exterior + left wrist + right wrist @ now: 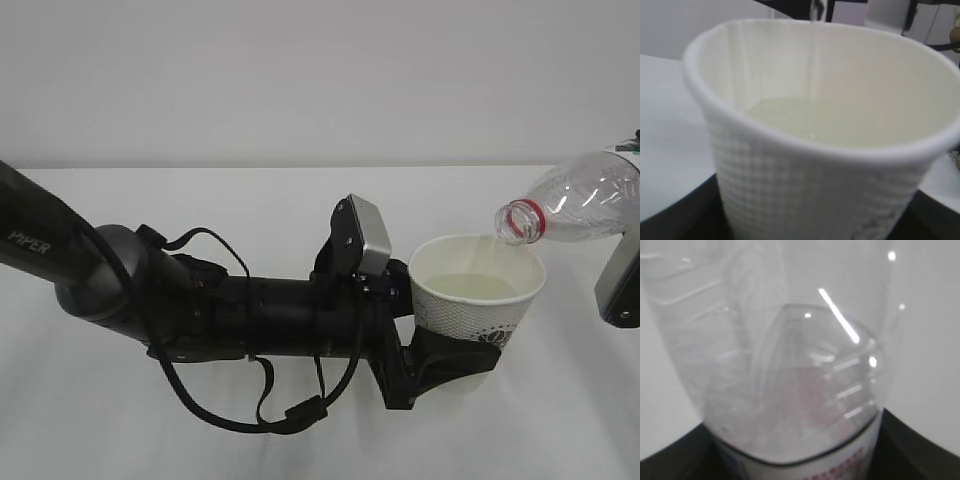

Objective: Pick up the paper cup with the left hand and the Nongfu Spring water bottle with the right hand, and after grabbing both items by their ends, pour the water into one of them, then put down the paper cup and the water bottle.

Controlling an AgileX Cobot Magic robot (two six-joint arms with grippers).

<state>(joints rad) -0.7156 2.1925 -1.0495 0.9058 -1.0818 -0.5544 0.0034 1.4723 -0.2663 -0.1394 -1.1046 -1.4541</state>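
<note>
Nearest the camera, in the lower half of the exterior frame, the left hand [440,362] stretched in from the left edge, loose cables drooping under it, and clasped the paper cup [478,292] low on its wall. The cup stood upright at centre right, above the white table [200,200], with pale water [465,287] pooled inside it; the left wrist view showed the water [840,120] well below the rolled rim. A dark printed logo marked the cup's side, too small to read. White "PIPER" lettering [30,240] ran along the arm at far left.

Farther back, at upper right, the Nongfu Spring water bottle [575,200] lay tilted, its uncapped, red-ringed mouth just over the cup's far rim. The right hand [622,275], cut off by the right edge, gripped the bottle [790,365] around its upper body. The table's back and left stretches lay open.
</note>
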